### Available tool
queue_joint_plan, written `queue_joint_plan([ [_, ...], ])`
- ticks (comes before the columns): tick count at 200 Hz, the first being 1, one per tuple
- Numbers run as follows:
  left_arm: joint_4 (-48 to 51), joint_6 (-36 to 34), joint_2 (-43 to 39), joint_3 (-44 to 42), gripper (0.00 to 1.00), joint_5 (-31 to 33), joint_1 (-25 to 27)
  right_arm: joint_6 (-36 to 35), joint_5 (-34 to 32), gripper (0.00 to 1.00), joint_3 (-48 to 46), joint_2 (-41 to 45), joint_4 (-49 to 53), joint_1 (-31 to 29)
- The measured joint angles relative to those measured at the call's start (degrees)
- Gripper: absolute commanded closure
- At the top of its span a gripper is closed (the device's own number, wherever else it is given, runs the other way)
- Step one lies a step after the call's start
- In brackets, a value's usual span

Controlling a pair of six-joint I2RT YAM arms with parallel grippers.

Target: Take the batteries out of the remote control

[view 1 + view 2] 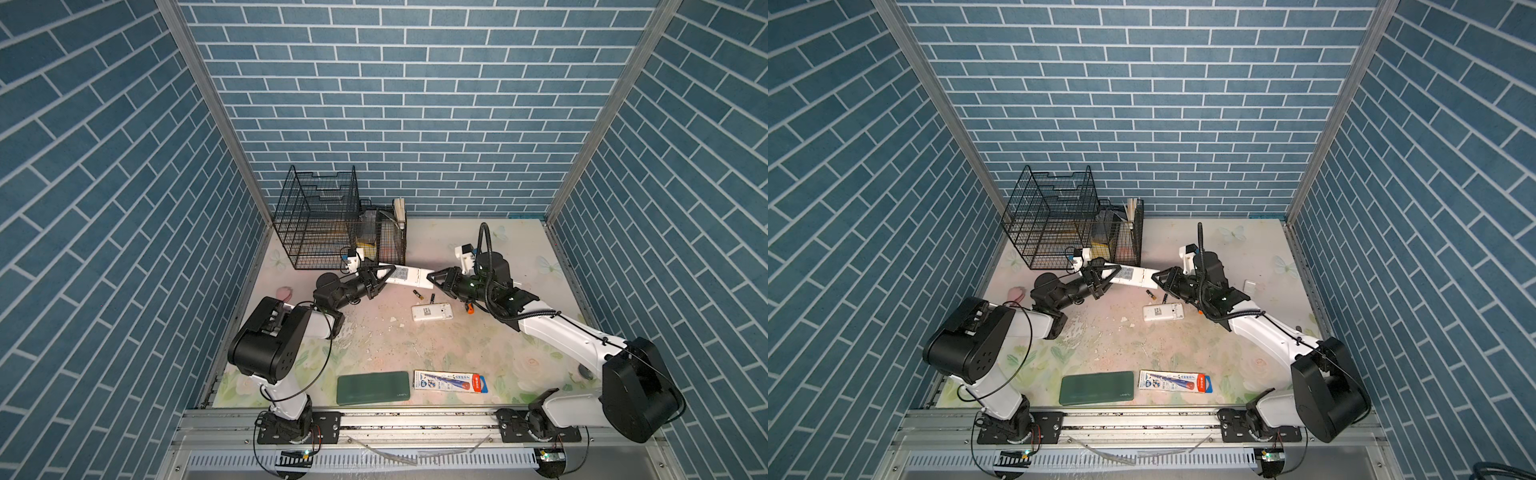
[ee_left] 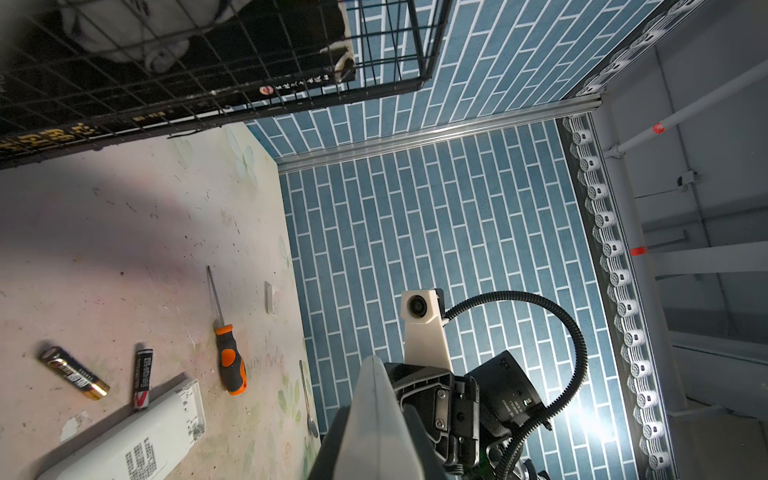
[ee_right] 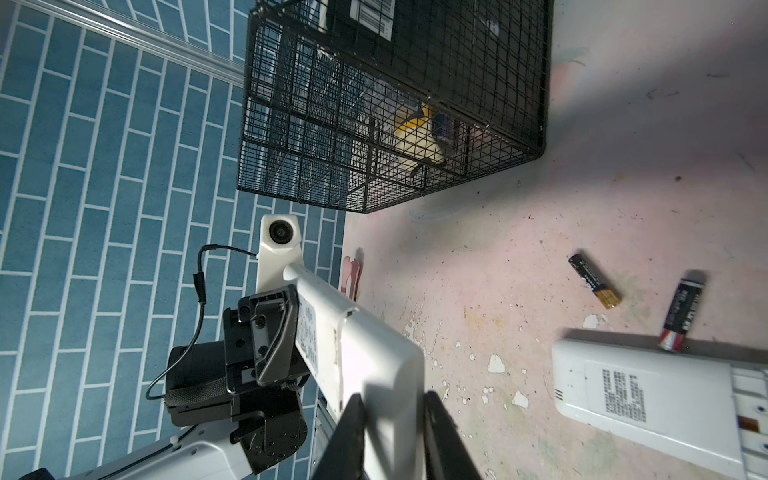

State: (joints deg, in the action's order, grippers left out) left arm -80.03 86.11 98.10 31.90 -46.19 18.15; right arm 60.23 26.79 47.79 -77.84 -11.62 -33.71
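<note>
Two batteries [image 1: 418, 294] lie loose on the counter [image 1: 415, 349], just below the right gripper [image 1: 432, 279] on its near side. Both are slim black cylinders, a gold-ended battery [image 3: 594, 281] and a red-ended battery [image 3: 681, 311], and they lie apart from each other. The red end sits right at the edge of a second remote [image 3: 644, 395]; I cannot tell whether they touch. That remote lies back up with its ribbed bay showing.

Above them the remote control [image 1: 409, 277], a long white plastic slab, hangs clear of the counter between the two arms. The left gripper [image 1: 390, 276] is clamped tight on one end. The right gripper's dark fingers [image 3: 353, 436] are still partly open around the other end.

A black wire cage [image 1: 320, 224] stands close behind the left gripper, leaving little room there. Behind the right gripper the counter runs open to the back wall. An orange-and-grey screwdriver [image 2: 230, 365] lies under the right arm's wrist.

Toward the arm bases a wide stretch opens, ending at a dark green case [image 1: 373, 388] and a pen packet [image 1: 451, 381] by the front rail. The counter's covering is pale, floral and pinkish, scuffed and flaking white. Blue brick-pattern walls close three sides.
</note>
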Motion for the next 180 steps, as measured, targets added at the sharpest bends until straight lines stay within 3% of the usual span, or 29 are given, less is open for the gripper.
queue_joint_plan([
  [180, 1.31, -1.90, 1.31, 0.00, 1.00, 0.07, -0.07, 0.00, 1.22, 0.78, 0.11, -0.35, -0.66, -0.02],
])
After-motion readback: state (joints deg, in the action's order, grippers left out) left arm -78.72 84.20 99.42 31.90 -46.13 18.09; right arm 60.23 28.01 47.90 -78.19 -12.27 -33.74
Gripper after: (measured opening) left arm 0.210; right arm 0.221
